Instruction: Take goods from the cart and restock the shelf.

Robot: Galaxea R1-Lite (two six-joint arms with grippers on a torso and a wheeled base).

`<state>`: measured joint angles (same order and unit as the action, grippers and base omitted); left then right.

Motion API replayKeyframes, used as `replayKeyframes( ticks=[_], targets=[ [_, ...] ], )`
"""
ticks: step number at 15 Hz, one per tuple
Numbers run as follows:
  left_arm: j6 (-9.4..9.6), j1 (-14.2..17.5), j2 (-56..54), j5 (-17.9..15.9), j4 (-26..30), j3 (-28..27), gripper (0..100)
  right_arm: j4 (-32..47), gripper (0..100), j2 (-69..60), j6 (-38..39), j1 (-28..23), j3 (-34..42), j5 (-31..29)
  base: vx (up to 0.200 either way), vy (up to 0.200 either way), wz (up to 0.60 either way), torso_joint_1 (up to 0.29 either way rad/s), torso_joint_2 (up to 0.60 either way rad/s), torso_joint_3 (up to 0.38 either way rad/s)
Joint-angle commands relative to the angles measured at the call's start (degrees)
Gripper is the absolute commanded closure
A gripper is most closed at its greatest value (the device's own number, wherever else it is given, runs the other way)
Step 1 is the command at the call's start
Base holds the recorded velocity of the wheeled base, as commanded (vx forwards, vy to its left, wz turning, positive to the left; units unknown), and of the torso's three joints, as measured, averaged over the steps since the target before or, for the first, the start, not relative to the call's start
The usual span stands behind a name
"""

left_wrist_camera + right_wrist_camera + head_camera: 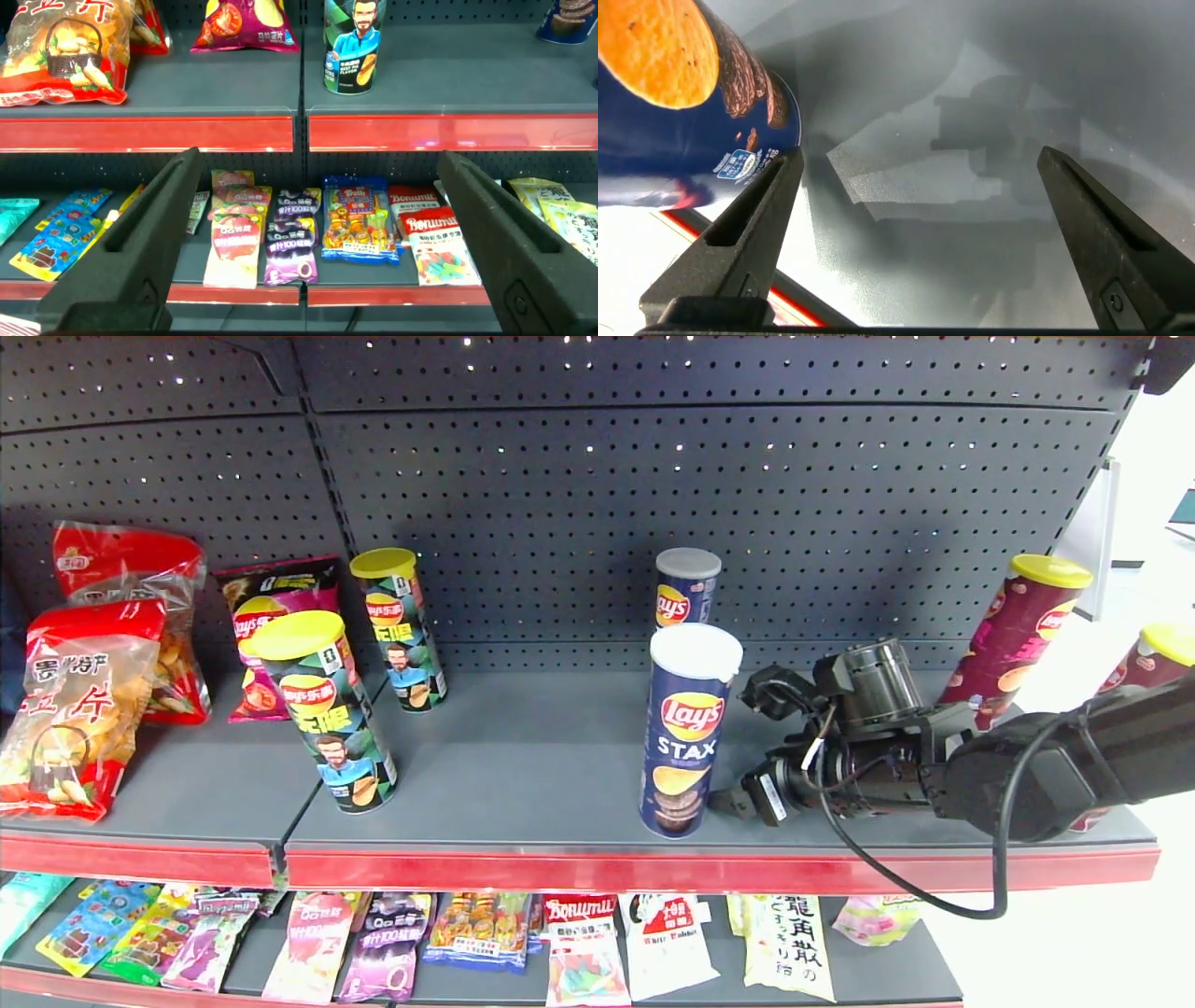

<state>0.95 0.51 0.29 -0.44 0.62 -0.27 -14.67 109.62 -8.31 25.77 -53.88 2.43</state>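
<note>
A blue chips can with a white lid (689,728) stands upright near the front edge of the grey shelf (523,756). My right gripper (750,749) slants down towards the shelf just to the can's right, open, with nothing between its fingers. In the right wrist view the can (682,103) sits just outside one finger (738,243) of the right gripper (915,233), over bare shelf surface. My left gripper (318,243) is open and empty in front of the shelves, facing the lower shelf's candy bags (290,243).
A second blue can (686,586) stands at the back wall. Two yellow-lidded green cans (327,709) (400,625) stand left of centre, maroon cans (1018,625) at the right end, snack bags (75,709) at the left. The shelf has a red front lip (653,870).
</note>
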Motion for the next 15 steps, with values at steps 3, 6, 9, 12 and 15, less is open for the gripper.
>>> replayKeyframes(
  ticks=[3,6,9,12,15],
  targets=[
    [0.02,0.0,0.0,0.0,0.0,0.0,0,-0.1,0,0.3,0.1,0.8,-0.3,0.0,0.0,0.0,0.0,0.0,0.0,0.0],
    [0.02,0.0,0.0,0.0,0.0,0.0,0,-0.1,0,0.3,0.1,0.8,-0.3,-0.1,0.0,0.0,0.0,0.0,0.0,0.0],
    [0.02,0.0,0.0,0.0,0.0,0.0,0,0.0,0,-0.1,0.0,0.5,0.4,0.0,0.0,0.0,0.0,0.0,0.0,0.0],
    [0.02,0.0,0.0,0.0,0.0,0.0,0,0.1,0,-3.4,0.0,0.0,2.7,0.0,0.0,0.0,0.0,0.0,0.0,0.0],
    [0.02,0.0,0.0,0.0,0.0,0.0,0,0.0,0,-10.7,0.0,0.5,8.1,-0.4,0.0,0.0,0.0,0.0,0.0,0.0]
  ],
)
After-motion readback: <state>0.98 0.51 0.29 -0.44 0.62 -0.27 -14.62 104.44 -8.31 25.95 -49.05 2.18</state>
